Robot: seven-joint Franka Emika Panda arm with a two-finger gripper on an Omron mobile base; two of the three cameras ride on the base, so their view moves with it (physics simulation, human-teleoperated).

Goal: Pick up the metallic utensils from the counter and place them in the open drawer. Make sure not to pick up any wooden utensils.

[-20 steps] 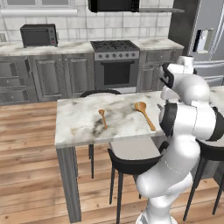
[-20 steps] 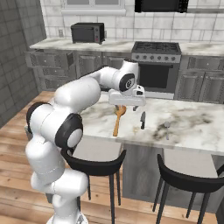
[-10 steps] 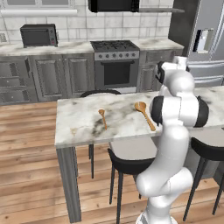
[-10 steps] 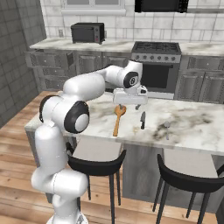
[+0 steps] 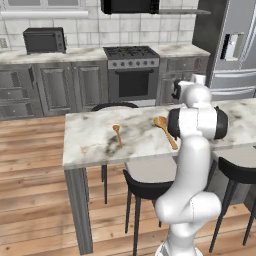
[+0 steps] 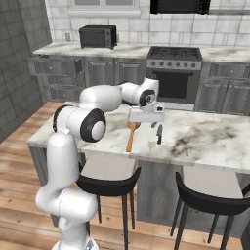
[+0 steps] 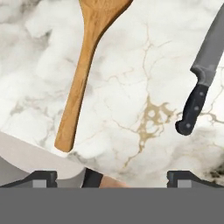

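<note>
Step in hand: from where I stood, the arm looked to be lining up over the knife, the one metal piece within its reach, before any descent.
Fingers: the fingers stood wide apart and held nothing; their two dark tips sat at the lower corners of the hand view, only the right one above bare marble.
Knife: it lay flat on the worktop, black handle toward the hand, grey blade running away; in the right base view it was just beside the gripper and the knife sat apart from everything else.
Relative to fingers: the handle lay near the right-hand tip, not between the two.
Large wooden spoon: the large wooden spoon lay closer to the middle of the span, so a straight drop would likely catch it.
Doing it well: I judged the hand needed to shift sideways toward the knife handle until it was centred, then go down and close across the handle.
Small wooden spoon: the small wooden spoon lay well apart, no concern.
</note>
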